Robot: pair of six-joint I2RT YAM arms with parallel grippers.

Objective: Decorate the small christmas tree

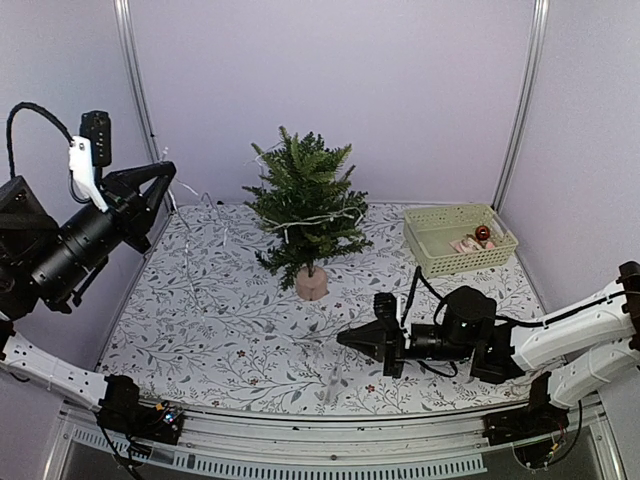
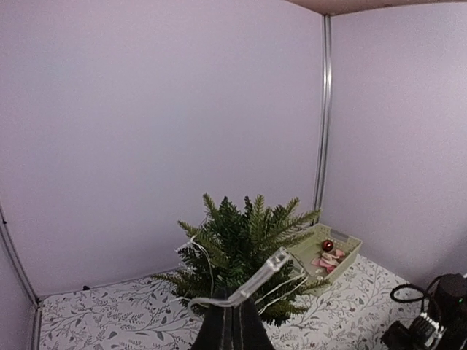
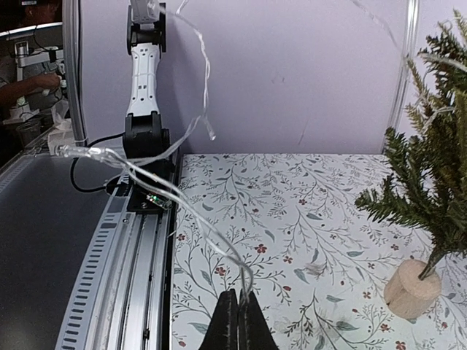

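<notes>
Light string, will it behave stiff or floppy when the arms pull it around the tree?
Probably floppy: the light string hangs in loose curves from the right pincer. Likely light too, being thin clear wire. Tugging it could tip the small christmas tree, given its small base.

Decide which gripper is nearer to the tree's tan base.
Right. The right gripper sits low, just to the near-right of the tan base, pinching the light string. The left gripper is raised far to the base's left, also pinching the string.
</notes>
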